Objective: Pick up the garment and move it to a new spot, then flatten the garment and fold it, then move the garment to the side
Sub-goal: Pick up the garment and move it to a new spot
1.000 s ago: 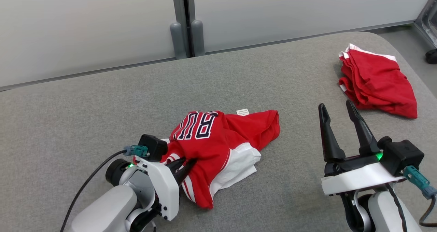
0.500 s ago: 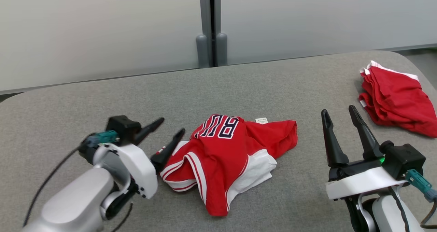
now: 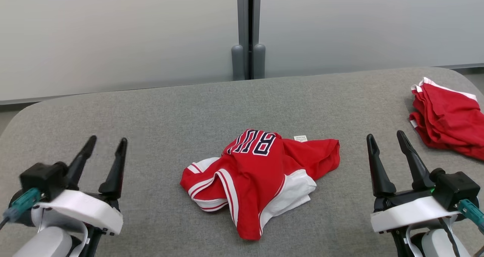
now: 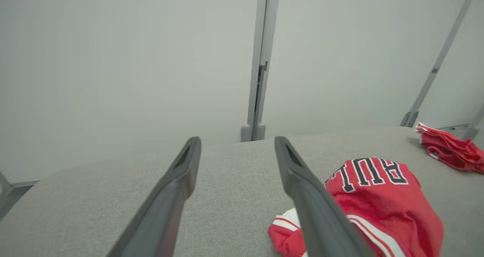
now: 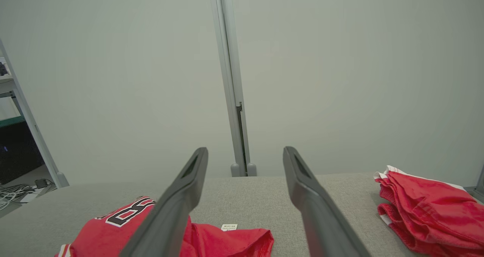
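- Garment (image 3: 261,177) is lying crumpled mid-way along the table (image 3: 151,117), toward its front edge, ungripped.
- Left gripper (image 3: 107,139) is sitting wide open and empty, having released the garment and backed off to the front-left corner.
- Right gripper (image 3: 385,135) is sitting open and empty at the front-right corner.

garment (image 3: 261,177) centred on table (image 3: 151,117), pile (image 3: 450,117) probably right-edge

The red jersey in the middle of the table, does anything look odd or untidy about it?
Yes. The red jersey lies crumpled in a heap on the grey table, not flat: folds overlap, its white parts bunch at the near side, and a small white label lies at its far edge. No damage shows.
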You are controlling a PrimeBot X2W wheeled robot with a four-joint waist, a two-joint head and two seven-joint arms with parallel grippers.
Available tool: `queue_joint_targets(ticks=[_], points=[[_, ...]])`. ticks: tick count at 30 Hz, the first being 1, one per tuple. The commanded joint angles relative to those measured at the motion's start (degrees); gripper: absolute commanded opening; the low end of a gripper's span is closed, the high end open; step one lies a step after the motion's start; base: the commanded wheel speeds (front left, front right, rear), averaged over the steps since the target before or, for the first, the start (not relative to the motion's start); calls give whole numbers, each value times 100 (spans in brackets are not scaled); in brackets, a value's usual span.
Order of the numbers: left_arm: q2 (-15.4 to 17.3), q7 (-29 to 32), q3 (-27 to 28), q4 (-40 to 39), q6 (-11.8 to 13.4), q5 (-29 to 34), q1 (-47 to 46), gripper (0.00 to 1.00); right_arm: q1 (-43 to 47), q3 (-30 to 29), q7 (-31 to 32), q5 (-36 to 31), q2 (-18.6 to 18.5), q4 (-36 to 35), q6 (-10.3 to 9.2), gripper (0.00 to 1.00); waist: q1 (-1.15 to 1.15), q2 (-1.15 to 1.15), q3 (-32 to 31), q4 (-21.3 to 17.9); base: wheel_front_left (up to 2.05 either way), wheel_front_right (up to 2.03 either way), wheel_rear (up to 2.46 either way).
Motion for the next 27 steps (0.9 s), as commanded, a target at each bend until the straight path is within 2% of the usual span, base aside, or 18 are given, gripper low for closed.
queue_joint_targets(ticks=[1,2,3,6,9,18,27], points=[[-166,-32,355,-212,118,265,202,100,43,-23,-28,10,-37,7,-1,100,0,0,6,12,0,0,0],[-166,-32,355,-212,118,265,202,100,43,-23,-28,10,-37,7,-1,100,0,0,6,12,0,0,0],[-241,-32,624,-283,185,415,426,100,69,-29,-28,7,-43,13,-1,100,0,0,9,20,0,0,0],[-641,-32,1337,-511,252,953,1013,100,128,-48,-28,-2,-37,29,-1,100,0,0,2,51,0,0,0],[-1008,-33,1766,-606,178,1466,1437,100,208,-77,-28,1,-26,46,-1,100,0,0,-19,81,0,0,0],[-1875,-34,2543,-508,-341,2407,2026,100,364,-47,-28,-22,53,111,-1,100,0,0,-63,106,0,0,0],[-2287,-35,2964,-316,-829,2832,2020,100,241,-6,-28,-26,-29,155,-1,100,0,0,-80,87,0,0,0]])
